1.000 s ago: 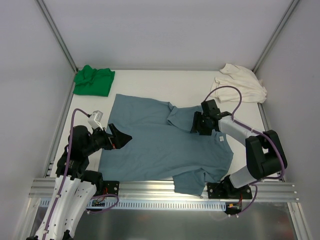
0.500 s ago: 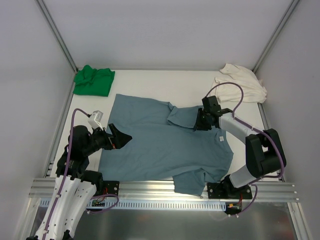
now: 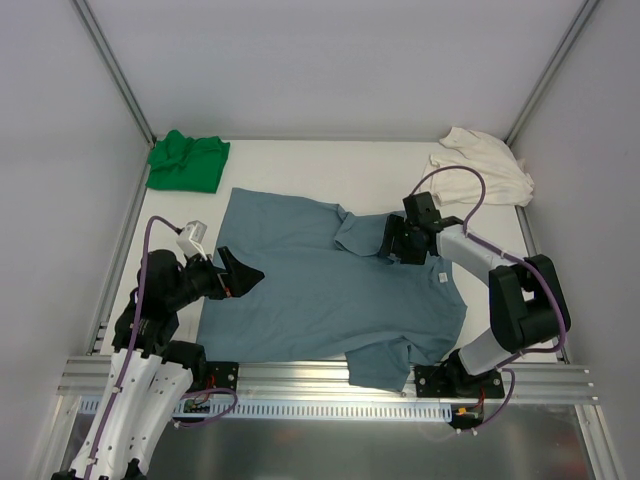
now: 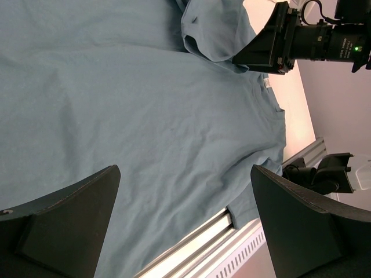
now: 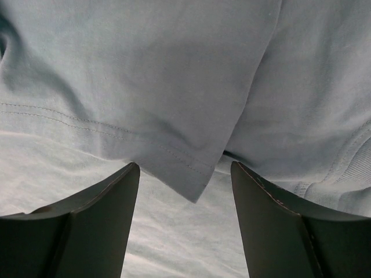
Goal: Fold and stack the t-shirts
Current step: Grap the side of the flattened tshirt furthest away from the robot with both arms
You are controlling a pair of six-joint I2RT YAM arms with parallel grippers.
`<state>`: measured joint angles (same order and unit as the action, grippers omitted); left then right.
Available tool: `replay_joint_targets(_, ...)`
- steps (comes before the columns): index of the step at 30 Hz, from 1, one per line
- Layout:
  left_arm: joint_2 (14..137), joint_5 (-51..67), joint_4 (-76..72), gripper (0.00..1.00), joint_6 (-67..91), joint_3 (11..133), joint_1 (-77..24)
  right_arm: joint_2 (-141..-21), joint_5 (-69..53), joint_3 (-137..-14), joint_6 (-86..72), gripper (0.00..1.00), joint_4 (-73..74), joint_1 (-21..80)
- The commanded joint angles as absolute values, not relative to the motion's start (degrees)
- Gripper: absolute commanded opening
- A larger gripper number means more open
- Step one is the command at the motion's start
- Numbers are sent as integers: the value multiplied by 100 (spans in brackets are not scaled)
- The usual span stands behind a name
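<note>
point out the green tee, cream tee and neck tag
green tee (image 3: pixel 187 162) top view, middle of the cloth
cream tee (image 3: pixel 487 166) top view, middle of the heap
neck tag (image 3: pixel 439 277) top view, centre of the tag

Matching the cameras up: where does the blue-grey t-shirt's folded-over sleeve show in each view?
Top external: the sleeve lies right of centre, just left of the right end effector.
Left wrist: sleeve at the top, right of centre.
Right wrist: sleeve fills the upper frame, hem corner between the fingers.
Shared landmark: the right end effector, at the sleeve in all three.
</note>
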<state>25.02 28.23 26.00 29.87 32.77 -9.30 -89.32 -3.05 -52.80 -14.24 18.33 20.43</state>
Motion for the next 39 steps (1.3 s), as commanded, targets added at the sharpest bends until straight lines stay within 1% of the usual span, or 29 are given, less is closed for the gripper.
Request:
replay_joint_targets(1,2522,2804,2461,99,2848,3270,-923,-8719,-211,-5493,-1406,69,1898,1987)
replay_joint_targets(7,2487,2804,2479,99,2848,3270,-923,-8780,-193,-5520,-1485,68,1846,1925)
replay_joint_targets(21,2523,2830,2452,99,2848,3252,-914,-8271,-290,-5809,-1477,68,2232,1846)
replay_joint_targets(32,2452,2830,2505,99,2856,3261,-923,-8946,-369,-5818,-1433,67,2039,1775)
replay_joint_targets(39,2470,2821,2470,99,2865,3243,-923,-8834,-483,-5617,-1477,66,1969,1775)
